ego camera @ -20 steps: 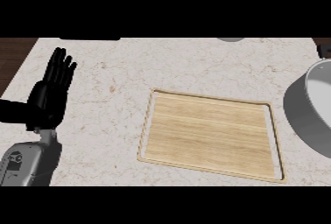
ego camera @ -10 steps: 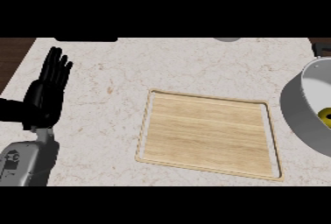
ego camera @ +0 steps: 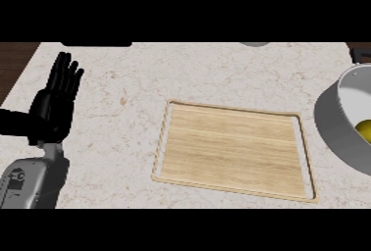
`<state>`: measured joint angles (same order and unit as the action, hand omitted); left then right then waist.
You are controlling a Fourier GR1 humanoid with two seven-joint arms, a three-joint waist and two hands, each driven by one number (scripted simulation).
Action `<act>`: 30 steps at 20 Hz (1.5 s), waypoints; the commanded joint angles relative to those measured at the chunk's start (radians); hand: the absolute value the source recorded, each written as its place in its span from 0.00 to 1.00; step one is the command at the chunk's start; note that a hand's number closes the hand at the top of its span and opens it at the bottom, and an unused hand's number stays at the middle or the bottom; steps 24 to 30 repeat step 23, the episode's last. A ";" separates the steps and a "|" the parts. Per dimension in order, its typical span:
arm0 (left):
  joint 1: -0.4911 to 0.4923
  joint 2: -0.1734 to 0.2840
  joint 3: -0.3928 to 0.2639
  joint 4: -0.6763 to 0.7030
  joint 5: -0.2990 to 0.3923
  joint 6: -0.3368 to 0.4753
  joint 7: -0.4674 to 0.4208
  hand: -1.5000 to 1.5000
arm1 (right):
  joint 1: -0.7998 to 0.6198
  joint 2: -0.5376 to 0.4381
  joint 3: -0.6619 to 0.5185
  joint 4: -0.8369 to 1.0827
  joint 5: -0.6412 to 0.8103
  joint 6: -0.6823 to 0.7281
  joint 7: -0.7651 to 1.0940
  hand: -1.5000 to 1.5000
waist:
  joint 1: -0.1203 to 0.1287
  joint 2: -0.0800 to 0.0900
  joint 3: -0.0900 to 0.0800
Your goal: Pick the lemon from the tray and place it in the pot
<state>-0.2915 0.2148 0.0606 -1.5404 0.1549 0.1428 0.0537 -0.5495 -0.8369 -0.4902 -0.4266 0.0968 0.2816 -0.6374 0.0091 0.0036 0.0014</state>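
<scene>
A yellow lemon [ego camera: 364,128] lies inside the grey pot [ego camera: 334,135] at the right edge of the head view, partly cut off by the frame. The wooden tray [ego camera: 235,149] lies in the middle of the counter with nothing on it. My left hand [ego camera: 52,109] rests open at the left, fingers straight and pointing away from me, well apart from the tray. My right hand does not show.
The pale marble counter [ego camera: 145,78] ends at a dark wooden strip [ego camera: 14,59] at the far left. A grey round object [ego camera: 255,44] peeks in at the top edge.
The view has shifted slightly, bringing more of the pot into view; the lemon now shows inside it. The left hand has stayed still.
</scene>
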 commanded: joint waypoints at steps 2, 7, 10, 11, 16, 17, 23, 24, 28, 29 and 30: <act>-0.010 -0.008 -0.003 0.018 -0.020 0.001 -0.023 0.50 | 0.018 -0.038 -0.079 0.121 -0.057 0.034 -0.109 0.00 | 0.006 0.006 0.002; -0.051 0.036 0.044 0.039 0.032 -0.048 0.011 0.50 | 0.047 -0.156 -0.128 0.208 -0.093 0.170 -0.137 0.00 | 0.012 0.009 0.004; -0.015 0.011 0.016 -0.011 0.011 -0.024 0.016 0.50 | 0.076 -0.195 -0.157 0.234 -0.115 0.198 -0.153 0.00 | 0.016 0.010 0.006; -0.026 0.010 0.016 -0.020 0.016 -0.023 0.028 0.50 | 0.045 -0.206 -0.155 0.235 -0.110 0.159 -0.118 0.00 | 0.025 0.012 0.006; -0.017 0.005 0.011 0.016 0.003 -0.030 -0.002 0.50 | 0.132 -0.229 -0.181 0.248 -0.134 0.230 -0.175 0.00 | 0.009 0.012 0.008; -0.012 0.020 0.030 -0.029 0.030 -0.038 0.028 0.50 | 0.121 -0.259 -0.189 0.252 -0.143 0.247 -0.141 0.00 | 0.019 0.009 0.008; 0.022 -0.022 0.000 -0.020 -0.001 -0.015 -0.015 0.50 | 0.174 -0.300 -0.208 0.253 -0.159 0.284 -0.134 0.00 | 0.014 0.010 0.011; 0.022 -0.022 0.000 -0.020 -0.001 -0.015 -0.015 0.50 | 0.174 -0.300 -0.208 0.253 -0.159 0.284 -0.134 0.00 | 0.014 0.010 0.011; 0.022 -0.022 0.000 -0.020 -0.001 -0.015 -0.015 0.50 | 0.174 -0.300 -0.208 0.253 -0.159 0.284 -0.134 0.00 | 0.014 0.010 0.011; 0.022 -0.022 0.000 -0.020 -0.001 -0.015 -0.015 0.50 | 0.174 -0.300 -0.208 0.253 -0.159 0.284 -0.134 0.00 | 0.014 0.010 0.011; 0.022 -0.022 0.000 -0.020 -0.001 -0.015 -0.015 0.50 | 0.174 -0.300 -0.208 0.253 -0.159 0.284 -0.134 0.00 | 0.014 0.010 0.011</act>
